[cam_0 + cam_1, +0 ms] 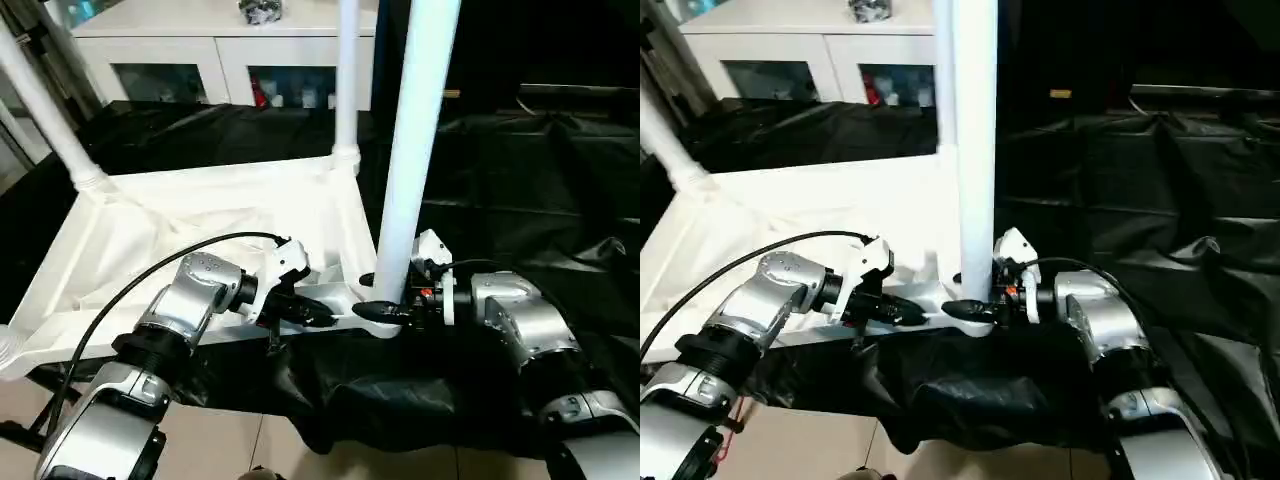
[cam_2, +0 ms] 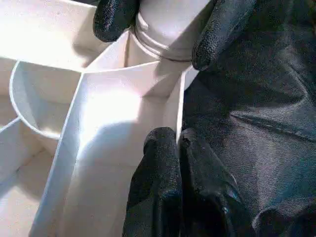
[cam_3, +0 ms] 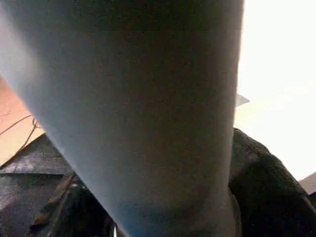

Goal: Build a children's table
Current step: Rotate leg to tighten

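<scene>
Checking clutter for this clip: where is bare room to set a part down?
Free: black-draped work table right of the near leg. Crowded: the near corner, where the left gripper and right gripper meet on the tabletop.

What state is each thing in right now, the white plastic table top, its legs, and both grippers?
White plastic table top: upside down on the black-draped work table.
Near white tubular leg: upright in the near corner socket.
Two far white legs: standing in sockets.
Left gripper: shut on the top's near rim.
Right gripper: around the near leg's base.
</scene>
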{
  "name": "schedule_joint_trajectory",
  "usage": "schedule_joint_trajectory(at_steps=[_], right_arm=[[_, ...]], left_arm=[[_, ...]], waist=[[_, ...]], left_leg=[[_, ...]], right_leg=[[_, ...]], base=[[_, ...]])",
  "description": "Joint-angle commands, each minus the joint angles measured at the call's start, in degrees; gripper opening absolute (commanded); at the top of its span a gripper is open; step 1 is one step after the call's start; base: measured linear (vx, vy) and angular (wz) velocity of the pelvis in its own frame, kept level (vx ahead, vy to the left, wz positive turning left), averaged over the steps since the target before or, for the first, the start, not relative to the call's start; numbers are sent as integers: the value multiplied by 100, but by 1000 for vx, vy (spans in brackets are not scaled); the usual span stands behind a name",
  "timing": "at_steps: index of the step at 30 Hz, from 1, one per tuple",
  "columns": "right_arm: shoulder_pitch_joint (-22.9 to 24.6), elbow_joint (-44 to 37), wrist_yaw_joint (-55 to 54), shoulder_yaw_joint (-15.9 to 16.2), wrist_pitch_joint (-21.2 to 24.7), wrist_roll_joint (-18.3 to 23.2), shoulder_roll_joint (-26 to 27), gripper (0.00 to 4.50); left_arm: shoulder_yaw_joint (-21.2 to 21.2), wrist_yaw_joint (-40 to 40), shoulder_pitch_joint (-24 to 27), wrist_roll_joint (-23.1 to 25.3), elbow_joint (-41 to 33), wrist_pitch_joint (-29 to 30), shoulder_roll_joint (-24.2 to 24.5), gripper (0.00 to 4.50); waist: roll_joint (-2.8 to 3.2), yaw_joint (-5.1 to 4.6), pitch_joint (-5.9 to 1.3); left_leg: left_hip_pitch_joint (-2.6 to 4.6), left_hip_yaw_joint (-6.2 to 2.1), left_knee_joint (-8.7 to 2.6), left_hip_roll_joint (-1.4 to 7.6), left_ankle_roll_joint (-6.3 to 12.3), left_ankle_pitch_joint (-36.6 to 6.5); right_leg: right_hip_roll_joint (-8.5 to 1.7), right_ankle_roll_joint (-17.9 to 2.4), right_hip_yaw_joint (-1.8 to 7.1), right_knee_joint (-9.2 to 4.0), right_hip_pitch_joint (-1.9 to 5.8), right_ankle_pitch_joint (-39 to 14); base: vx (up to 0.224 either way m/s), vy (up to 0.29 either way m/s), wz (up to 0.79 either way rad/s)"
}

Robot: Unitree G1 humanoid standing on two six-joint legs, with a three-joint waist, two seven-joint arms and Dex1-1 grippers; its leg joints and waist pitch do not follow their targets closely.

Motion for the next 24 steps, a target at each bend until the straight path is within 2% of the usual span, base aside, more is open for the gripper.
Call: schedule_joint_trajectory(at_steps=[1,4,5,6,7,8,9,10,12,16,19,21,24], right_arm=[[184,-65,332,410,277,9,190,266],[245,-37,75,333,275,30,307,265],[240,23,-146,280,222,10,386,265],[126,380,-1090,79,33,-137,673,265],[89,483,-1345,23,0,-172,748,264],[22,662,-1781,-74,-49,-232,873,264],[-69,895,-2304,-182,-123,-293,1014,264],[-69,895,-2304,-182,-123,-293,1014,263],[-258,1390,-3372,-401,-196,-347,1371,260],[-390,1674,-4205,-549,-231,-350,1711,259],[-513,1938,-4557,-552,-426,-504,1912,259],[-564,1999,-4405,-644,-424,-413,1971,329],[-633,2082,-4285,-672,-511,-383,1946,334]], left_arm=[[57,96,-100,-181,-268,5,-123,0],[118,482,-155,-118,-154,1,-239,0],[155,688,-200,-76,-75,-6,-304,0],[261,1232,-331,13,148,-19,-495,0],[288,1369,-365,33,205,-19,-545,0],[332,1593,-422,65,300,-17,-628,0],[372,1828,-480,96,394,-28,-730,0],[372,1828,-480,96,394,-28,-730,0],[479,2485,-618,142,597,-3,-1054,0],[483,2865,-673,183,673,14,-1284,0],[458,2946,-658,198,693,-59,-1416,0],[435,2858,-640,199,703,-133,-1428,0],[391,2680,-611,206,707,-263,-1372,0]], waist=[[-51,0,-368],[-59,14,-376],[-83,16,-370],[-70,14,-357],[-72,-10,-335],[-68,-36,-317],[-78,-52,-317],[-71,-73,-308],[-75,-143,-316],[-79,-155,-328],[-47,-164,-351],[-47,-172,-344],[-44,-185,-330]], left_leg=[[50,-12,-316,129,411,-1168],[46,-9,-301,125,425,-1081],[41,-6,-304,122,426,-1079],[42,-8,-314,127,379,-1143],[39,-6,-329,123,322,-1215],[75,-16,-351,108,178,-1442],[86,-36,-374,97,77,-1549],[81,-32,-376,94,51,-1583],[72,-39,-379,87,43,-1569],[59,-32,-365,73,130,-1476],[47,-35,-355,75,171,-1347],[42,-24,-351,72,243,-1394],[42,-30,-370,81,259,-1515]], right_leg=[[-278,-1541,193,-355,329,-622],[-280,-1541,194,-350,325,-533],[-278,-1527,191,-356,325,-576],[-290,-1495,195,-370,307,-743],[-290,-1466,199,-386,295,-893],[-302,-1368,196,-433,283,-1363],[-314,-1231,192,-462,304,-1731],[-310,-1192,200,-469,290,-1807],[-302,-1148,205,-478,289,-1749],[-291,-1142,204,-480,291,-1586],[-285,-1216,193,-442,297,-1253],[-279,-1258,190,-444,307,-1152],[-285,-1243,182,-465,307,-1302]], base=[[0,0,0],[0,0,0],[0,0,0],[0,0,0],[0,0,0],[0,0,0],[0,0,0],[0,0,0],[0,0,0],[0,0,0],[0,0,0],[0,0,0],[0,0,0]])
